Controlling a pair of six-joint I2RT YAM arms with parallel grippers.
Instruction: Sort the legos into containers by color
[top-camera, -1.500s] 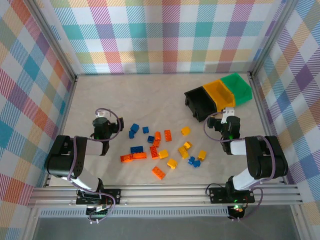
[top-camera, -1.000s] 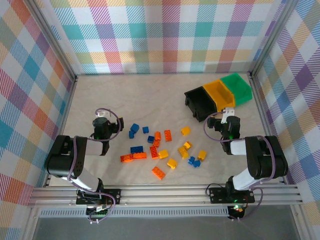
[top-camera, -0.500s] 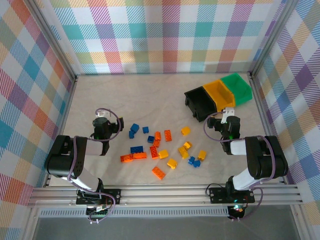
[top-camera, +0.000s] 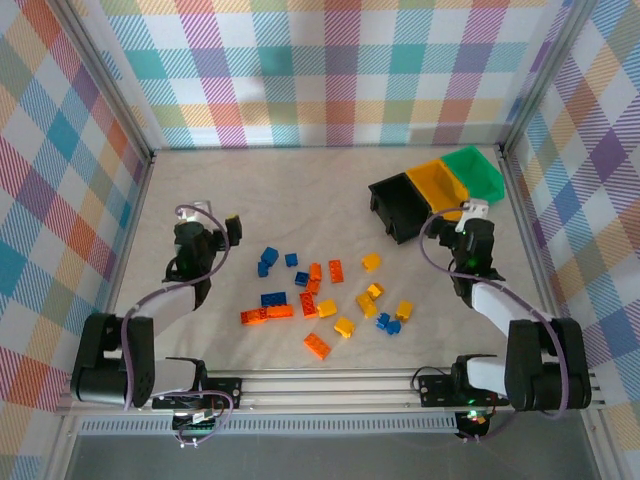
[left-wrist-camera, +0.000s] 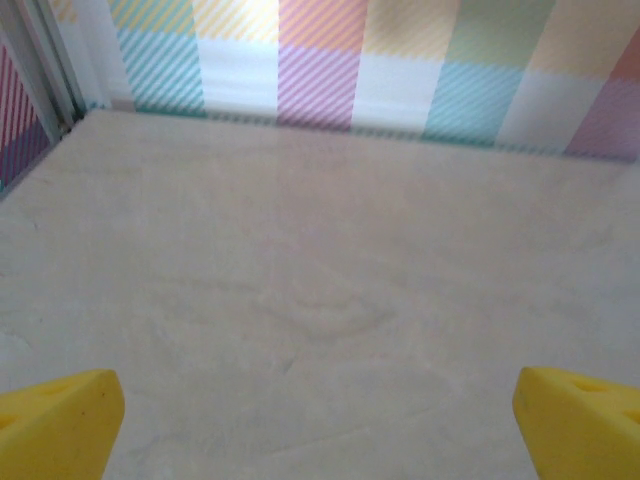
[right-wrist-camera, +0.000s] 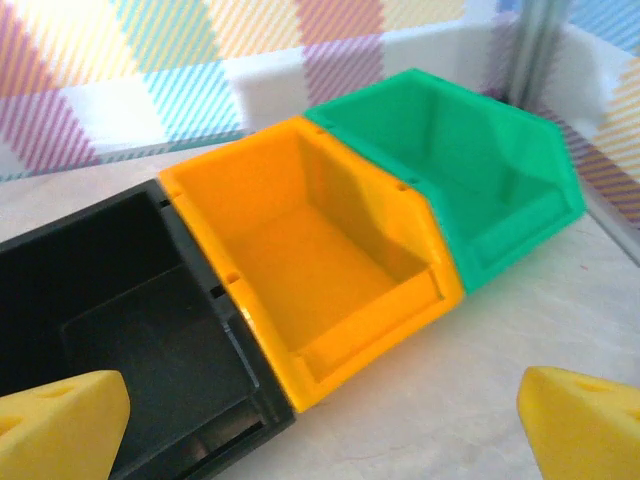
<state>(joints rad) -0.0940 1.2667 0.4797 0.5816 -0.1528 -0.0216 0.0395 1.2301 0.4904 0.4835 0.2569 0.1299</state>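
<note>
— Where are the legos (top-camera: 320, 300)?
— Scattered mid-bench (left-wrist-camera: 320, 250), toward the near edge. The containers (top-camera: 437, 188) sit at the far right corner.
— And your hands?
— My right gripper (right-wrist-camera: 320, 420) hangs wide open just before the containers, touching nothing. My left gripper (left-wrist-camera: 320, 420) is spread apart too, empty, near the left edge.

In the left wrist view, both yellow fingertips (left-wrist-camera: 55, 425) of the left gripper (left-wrist-camera: 320, 430) were cut off by the lower edge, at 7 and 5 o'clock; in the right wrist view, the two tips of the right gripper (right-wrist-camera: 320, 430) were cropped in the same way; the black bin (right-wrist-camera: 100, 230) ran out of the picture at 9 o'clock, and one tip covered its near corner; from above, the legos (top-camera: 327, 308) were too small for counting studs, and the floor of the black bin was too dark to read.
</note>
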